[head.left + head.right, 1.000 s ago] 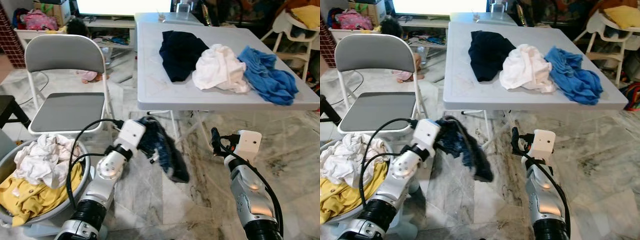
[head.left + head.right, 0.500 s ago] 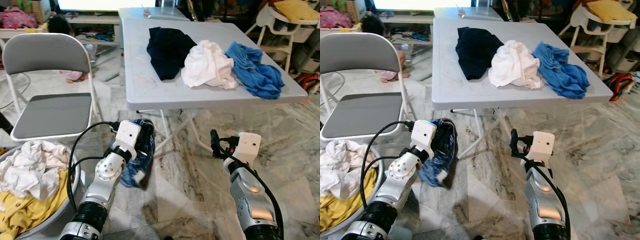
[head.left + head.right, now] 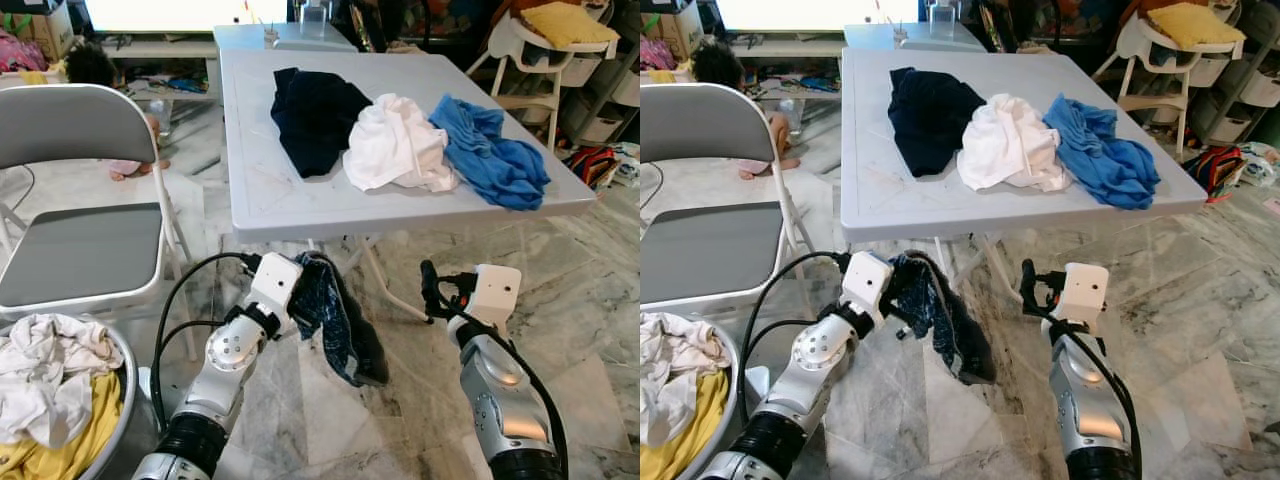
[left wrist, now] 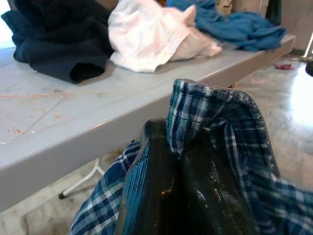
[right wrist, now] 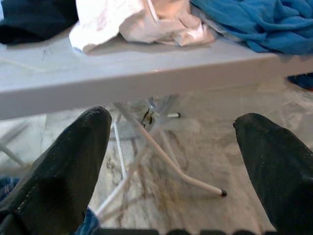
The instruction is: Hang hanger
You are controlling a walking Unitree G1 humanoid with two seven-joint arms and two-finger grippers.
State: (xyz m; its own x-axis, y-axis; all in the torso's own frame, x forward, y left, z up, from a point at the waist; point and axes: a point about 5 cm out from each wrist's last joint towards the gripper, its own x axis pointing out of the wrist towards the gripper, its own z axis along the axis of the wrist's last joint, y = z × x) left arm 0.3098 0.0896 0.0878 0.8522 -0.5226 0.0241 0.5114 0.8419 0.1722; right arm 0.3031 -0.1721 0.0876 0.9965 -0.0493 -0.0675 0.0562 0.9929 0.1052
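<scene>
1. One grey folding table (image 3: 290, 205) is the largest thing before us, standing on a marble floor (image 3: 590, 330). Three heaped garments lie on it in a row: a dark navy garment (image 3: 315, 115) to our left, a white garment (image 3: 395, 145) touching it in the middle, and a blue garment (image 3: 490, 155) to our right.
2. To our left stands a grey folding chair (image 3: 80, 240), its seat bare.
3. At our lower left sits a laundry basket (image 3: 128, 400) holding white and yellow clothes.
4. Our left gripper (image 3: 300, 300) is raised in front of the table's near edge, slightly above the tabletop's height. Its fingers are pinched tight on a blue plaid shirt (image 3: 335, 320) – the left wrist view shows the cloth bunched over the black fingertips (image 4: 161, 196). The shirt hangs from the grip, clear of the floor.
5. Our right gripper (image 3: 432, 290) is held up to the right of the shirt, also slightly above the tabletop's height. Its two fingers (image 5: 63, 171) are spread wide apart and hold nothing – between them we see the table's legs.
6. We cannot make out a hanger anywhere.
</scene>
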